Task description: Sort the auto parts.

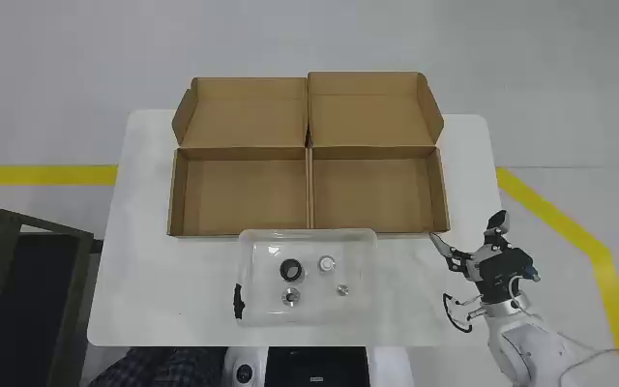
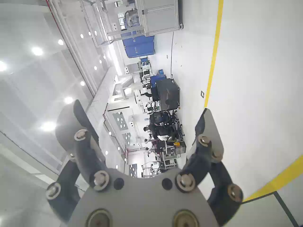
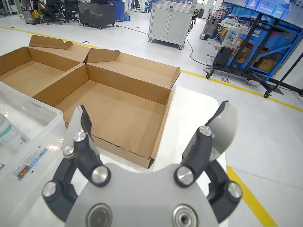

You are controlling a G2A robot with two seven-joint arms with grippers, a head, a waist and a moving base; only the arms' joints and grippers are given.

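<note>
- We see the clear bin [image 1: 358, 253] at the near edge of the white table [image 1: 135, 290], its long axis running left to right, just before two cardboard boxes.
- In it lie the auto parts: a black ring [image 1: 290, 269], a white bottle [image 1: 326, 262] and two silver pieces [image 1: 290, 296]. A black strip [image 1: 237, 301] at its left wall runs near to far.
- The left box [image 1: 242, 198] and right box [image 1: 372, 198] stand side by side, lids folded back to the far side.
- The right gripper [image 1: 447, 281] hovers right of the bin, pointing to the far side, fingers spread and empty.
- The left gripper [image 2: 142, 116] faces a workshop, fingers apart, holding nothing.
- Yellow lines [image 1: 58, 174] cross the pale floor.
</note>
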